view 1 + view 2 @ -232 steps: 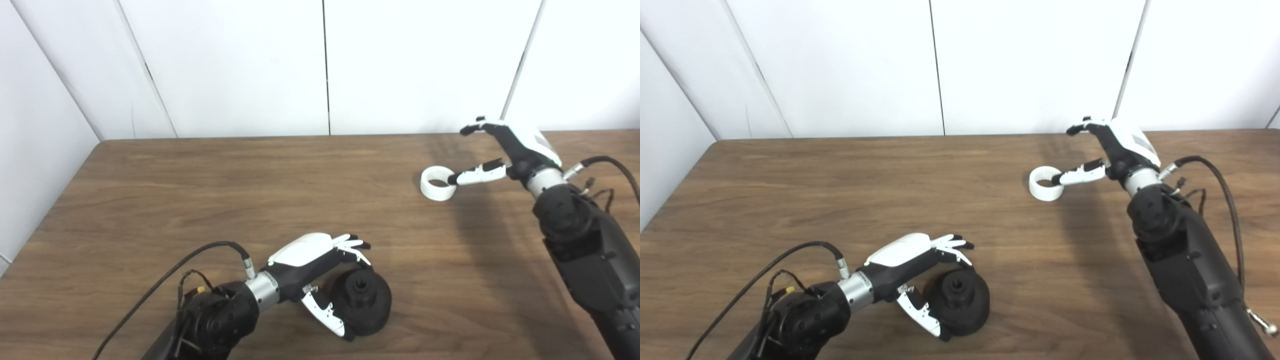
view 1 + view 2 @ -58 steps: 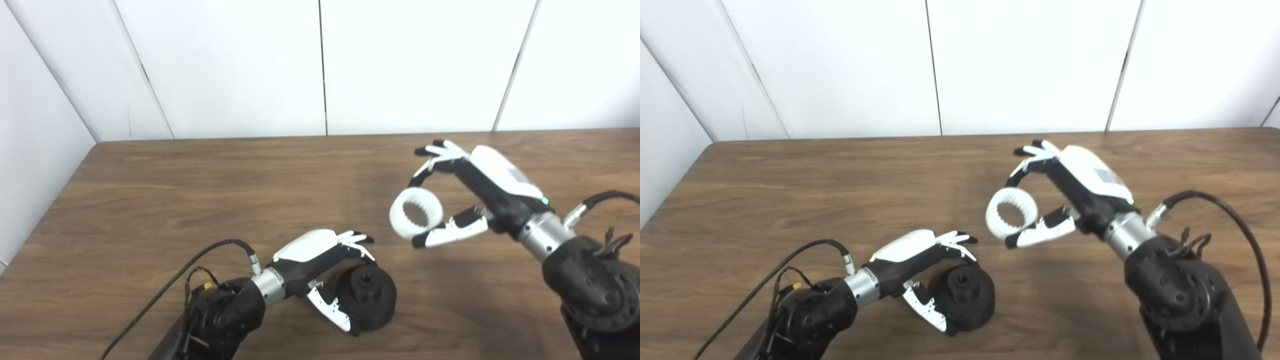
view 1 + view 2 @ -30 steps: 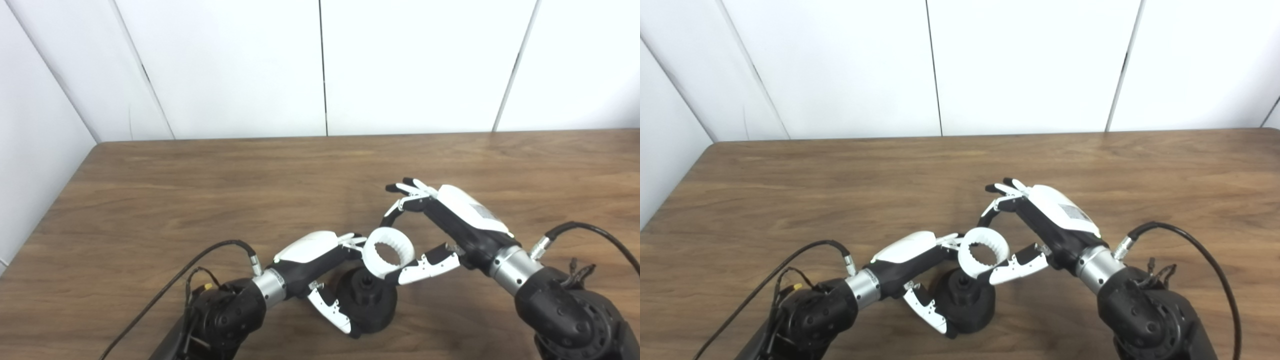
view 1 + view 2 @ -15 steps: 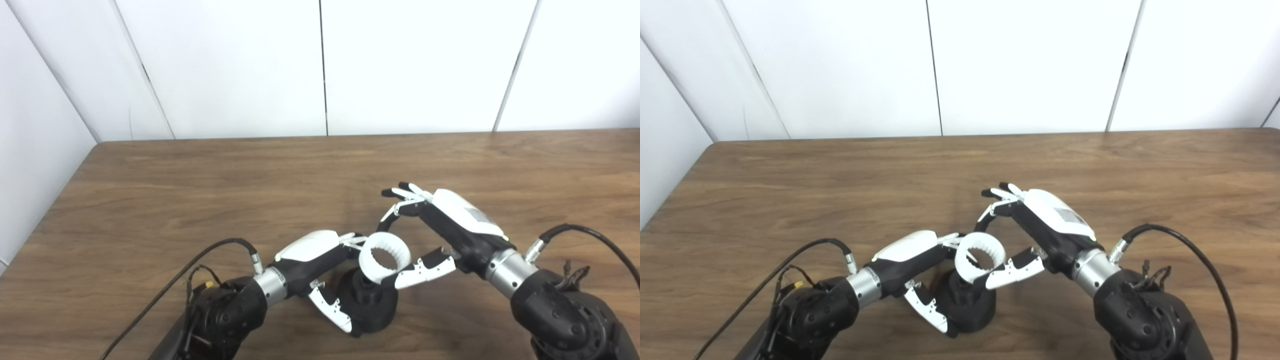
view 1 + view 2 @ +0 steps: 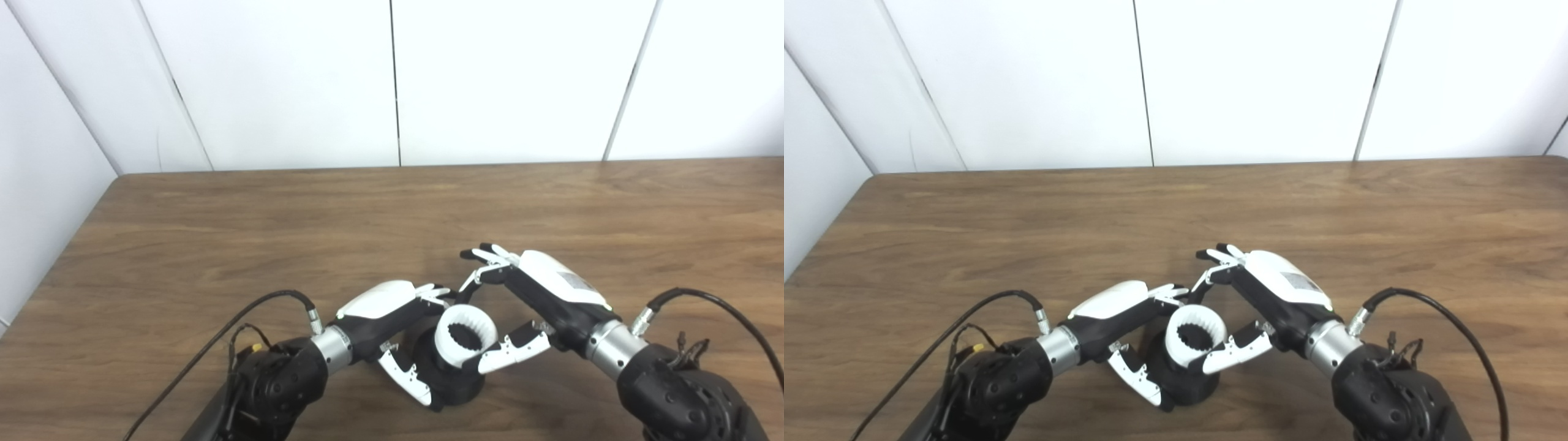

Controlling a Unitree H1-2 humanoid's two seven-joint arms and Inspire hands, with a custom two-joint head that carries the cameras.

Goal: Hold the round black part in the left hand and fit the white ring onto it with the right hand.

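The round black part (image 5: 450,380) sits on the wooden table (image 5: 184,233), close to the near edge and about midway between the left and right edges. The left hand (image 5: 392,318) is wrapped around its left side: the fingers (image 5: 432,293) curl over the far upper rim and the thumb (image 5: 404,383) lies against the near left flank, so the hand is closed on the part and holds it against the tabletop.

The white ring (image 5: 464,335), toothed on its inner face, lies over the top of the black part, its opening filled with the dark raised centre of the part; whether it is fully seated cannot be told. The right hand (image 5: 539,300) reaches in from the right and grips the ring between the thumb (image 5: 508,355), pressed on the ring's near right side, and a finger (image 5: 471,283) bent down to its far side. The other fingers of that hand are spread and lifted above the ring, touching nothing. The fingertips of the two hands come very near each other just behind the ring, at its far rim
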